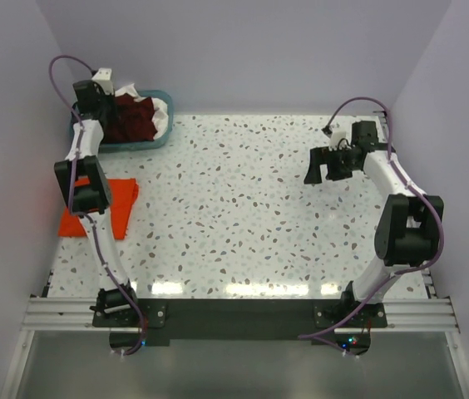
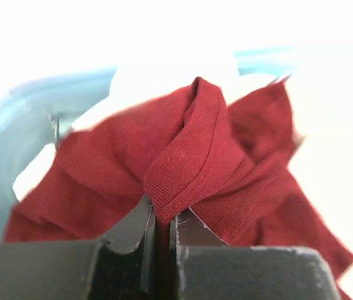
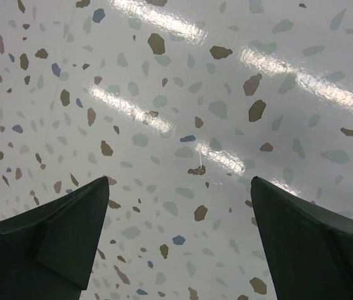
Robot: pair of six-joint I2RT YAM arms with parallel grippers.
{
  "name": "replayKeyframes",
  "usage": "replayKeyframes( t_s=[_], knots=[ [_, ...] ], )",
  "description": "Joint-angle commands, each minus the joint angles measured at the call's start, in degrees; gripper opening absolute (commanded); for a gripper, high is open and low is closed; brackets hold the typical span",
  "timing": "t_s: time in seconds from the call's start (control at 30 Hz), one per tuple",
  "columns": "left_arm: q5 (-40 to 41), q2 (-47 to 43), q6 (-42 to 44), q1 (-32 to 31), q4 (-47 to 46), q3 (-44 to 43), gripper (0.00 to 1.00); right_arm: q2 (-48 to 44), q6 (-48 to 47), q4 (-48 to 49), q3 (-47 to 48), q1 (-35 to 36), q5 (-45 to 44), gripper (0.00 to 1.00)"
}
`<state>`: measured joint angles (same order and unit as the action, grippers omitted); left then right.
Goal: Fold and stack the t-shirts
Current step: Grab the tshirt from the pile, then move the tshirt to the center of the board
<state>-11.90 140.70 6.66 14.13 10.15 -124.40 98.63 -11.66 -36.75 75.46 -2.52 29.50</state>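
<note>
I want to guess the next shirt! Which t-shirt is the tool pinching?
The dark maroon t-shirt in the teal basket: the left tool grips its fold. The orange-red t-shirt lies apart on the table.

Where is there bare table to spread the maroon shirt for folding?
The middle of the table, between the orange shirt and the right end effector, is bare down to the near edge. The far-left corner is crowded: basket, maroon shirt, left end effector shut on it.
</note>
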Motion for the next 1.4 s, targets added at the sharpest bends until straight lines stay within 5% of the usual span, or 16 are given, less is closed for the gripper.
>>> replayKeyframes(
  t_s=[0.0, 0.23, 0.57, 0.7, 0.83, 0.87, 0.9, 0.93, 0.97, 1.13, 1.37],
  knots=[
    [-7.3, -12.5, -3.7, 0.2, -6.4, -4.7, 0.0, -1.5, -0.9, -1.0, 2.4, 0.2, 0.5, 0.99],
    [-14.7, -25.4, -12.1, -3.1, -11.6, -5.9, 0.0, -5.1, -0.9, -1.0, 1.1, 0.2, 0.2, 0.99],
    [-21.7, -33.8, -29.2, -17.5, -18.7, -3.8, 0.0, -10.6, -2.1, -1.1, 0.4, 0.2, -1.2, 0.99],
    [-24.1, -37.8, -39.9, -19.4, -24.4, 1.8, 0.0, -12.2, -2.4, -1.3, -0.4, 0.1, -1.4, 0.99],
    [-25.0, -41.3, -41.9, -19.3, -25.9, 10.8, 0.0, -13.7, -3.0, -1.3, -1.8, 0.2, -1.5, 0.99],
    [-25.9, -42.1, -41.2, -19.3, -24.8, 13.1, 0.06, -14.1, -3.3, -1.5, -2.2, 0.1, -1.5, 0.99],
    [-26.8, -43.7, -39.0, -19.3, -24.0, 15.7, 0.24, -14.3, -3.6, -1.7, -2.2, 0.1, -1.5, 0.99],
    [-27.5, -44.7, -37.7, -19.1, -23.1, 21.7, 0.76, -14.3, -4.0, -2.0, -2.2, -0.1, -1.5, 0.98],
    [-29.0, -45.8, -36.1, -19.1, -19.9, 24.9, 1.0, -14.5, -4.6, -2.5, -2.1, -0.2, -1.5, 0.99],
    [-27.3, -54.3, -25.6, -15.6, -15.0, 49.4, 1.0, -15.8, -10.1, -6.8, -2.2, -0.7, -2.9, 0.99],
    [-24.5, -54.6, -8.4, -16.3, -1.9, 57.9, 1.0, -15.4, -19.7, -14.8, -5.1, -0.5, -3.7, 0.99]
  ],
)
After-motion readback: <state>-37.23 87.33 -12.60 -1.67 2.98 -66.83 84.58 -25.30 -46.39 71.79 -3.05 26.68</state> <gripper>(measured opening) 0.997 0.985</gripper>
